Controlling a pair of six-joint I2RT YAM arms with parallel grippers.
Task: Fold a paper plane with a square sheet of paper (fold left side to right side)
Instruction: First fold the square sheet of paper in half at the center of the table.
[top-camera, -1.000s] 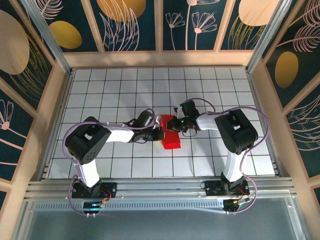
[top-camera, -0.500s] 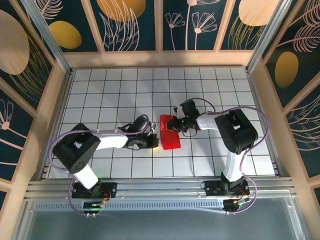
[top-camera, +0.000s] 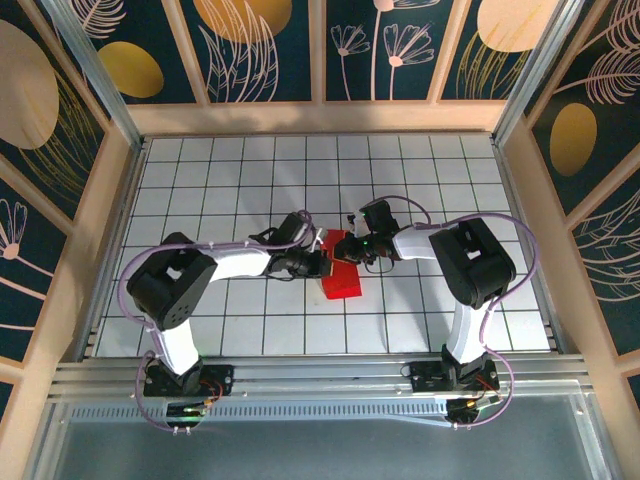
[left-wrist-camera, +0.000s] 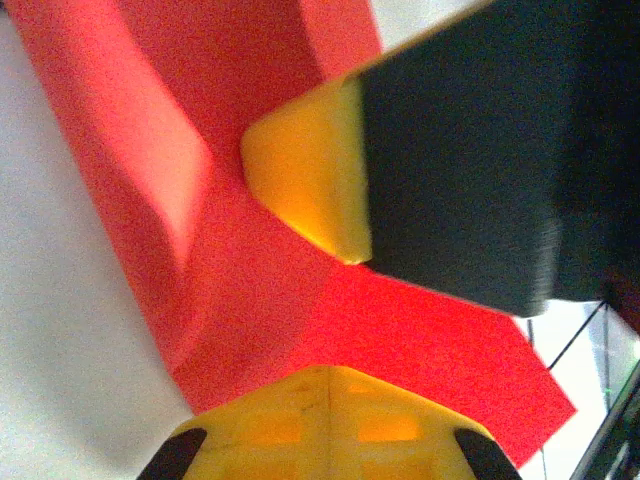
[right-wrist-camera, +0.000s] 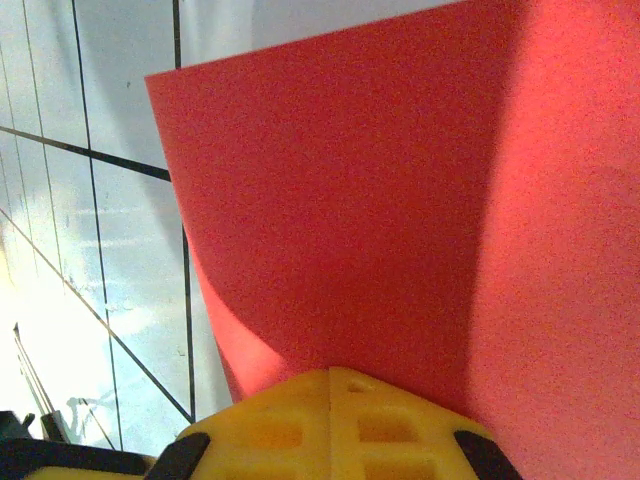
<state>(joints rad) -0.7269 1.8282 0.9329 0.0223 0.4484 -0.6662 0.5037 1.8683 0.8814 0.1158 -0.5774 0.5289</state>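
The square sheet of paper (top-camera: 343, 282) is bright red and lies doubled over into a narrow rectangle at the middle of the white grid table (top-camera: 220, 180). My left gripper (top-camera: 320, 256) is shut, and its yellow tips rest on the paper's left edge. My right gripper (top-camera: 351, 247) is shut too and presses on the paper near its middle. In the left wrist view my left gripper (left-wrist-camera: 330, 385) sits on the red paper (left-wrist-camera: 270, 290), with the other arm's yellow fingertip (left-wrist-camera: 305, 170) just beyond. In the right wrist view my right gripper (right-wrist-camera: 330, 388) lies on the paper (right-wrist-camera: 380, 200). A paper plane is out of view.
Wooden posts and dark patterned panels (top-camera: 90, 190) wall the table on three sides. An aluminium rail (top-camera: 320, 375) runs along the near edge by the arm bases. Open white tiles (top-camera: 420, 170) lie round the paper.
My left gripper slid toward the near edge along the paper's left side, then came back up to about the middle of that side. The right gripper stayed put.
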